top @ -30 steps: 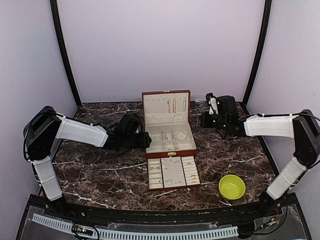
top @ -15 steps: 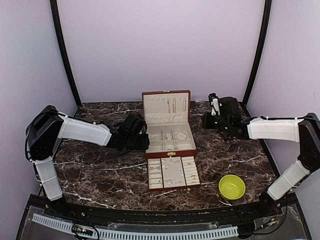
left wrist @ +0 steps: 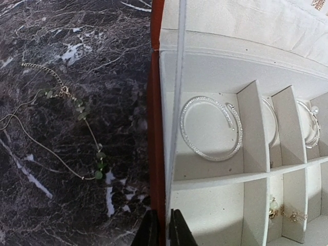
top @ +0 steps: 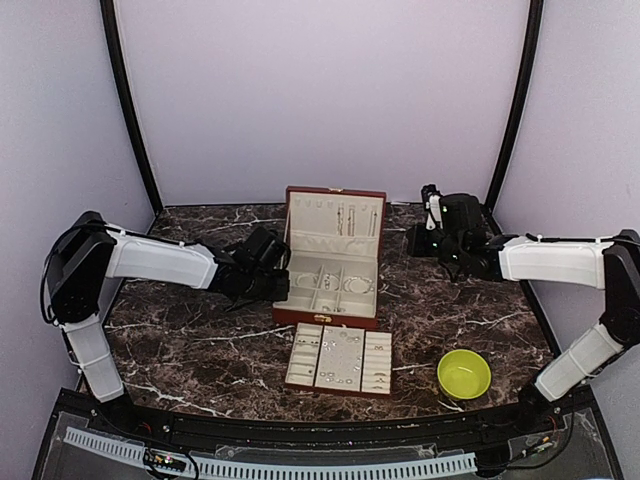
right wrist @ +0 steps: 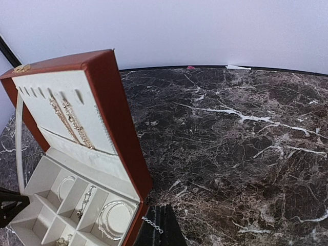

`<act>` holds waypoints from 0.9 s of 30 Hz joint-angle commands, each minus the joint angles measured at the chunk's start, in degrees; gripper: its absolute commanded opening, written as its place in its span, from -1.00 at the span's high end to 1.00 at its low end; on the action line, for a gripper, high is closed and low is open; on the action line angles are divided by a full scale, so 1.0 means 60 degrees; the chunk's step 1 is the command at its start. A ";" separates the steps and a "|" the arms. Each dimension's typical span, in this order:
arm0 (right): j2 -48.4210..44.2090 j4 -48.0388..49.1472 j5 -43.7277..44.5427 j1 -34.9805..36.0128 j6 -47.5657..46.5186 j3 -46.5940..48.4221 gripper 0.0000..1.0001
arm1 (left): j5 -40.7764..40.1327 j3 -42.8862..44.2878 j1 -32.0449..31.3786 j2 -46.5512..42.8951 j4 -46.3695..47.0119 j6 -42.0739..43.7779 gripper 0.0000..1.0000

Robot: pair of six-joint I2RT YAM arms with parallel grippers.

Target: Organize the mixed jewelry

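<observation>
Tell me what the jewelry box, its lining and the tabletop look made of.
The box: smooth reddish-brown shell, likely lacquered wood or leatherette. The lining: matte cream, fine-grained, probably velvety fabric. The tabletop: dark brown with white veins, marble or a marble-look laminate.

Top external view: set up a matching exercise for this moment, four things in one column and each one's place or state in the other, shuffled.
Things:
1. jewelry box
2. tray
3. bowl
4. left gripper

Places or states:
A. alone on the near right part of the table
B. lid up, around the middle of the table
C. at the jewelry box's left wall
D. lying flat just in front of the jewelry box

Pairs: 1-B, 2-D, 3-A, 4-C
</observation>
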 commanded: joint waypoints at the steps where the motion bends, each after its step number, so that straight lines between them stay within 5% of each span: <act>1: -0.0272 0.0233 0.0215 0.0077 -0.0155 -0.0073 1.00 | 0.0043 -0.0526 -0.0248 -0.0737 -0.1136 0.0113 0.86; 17: -0.0386 0.0060 0.0548 0.0121 -0.0224 0.0053 1.00 | -0.0335 -0.1597 -0.1217 -0.1976 -0.1598 -0.0828 0.85; 21: -0.0570 0.0101 0.0537 0.0136 -0.0142 -0.0076 1.00 | -0.0515 -0.1401 -0.1238 -0.2234 -0.1792 -0.0697 0.65; 27: -0.1019 0.0250 0.0529 0.0134 -0.0174 -0.0423 1.00 | -0.1597 -0.0844 -0.1244 -0.3055 -0.2606 -0.0054 -0.05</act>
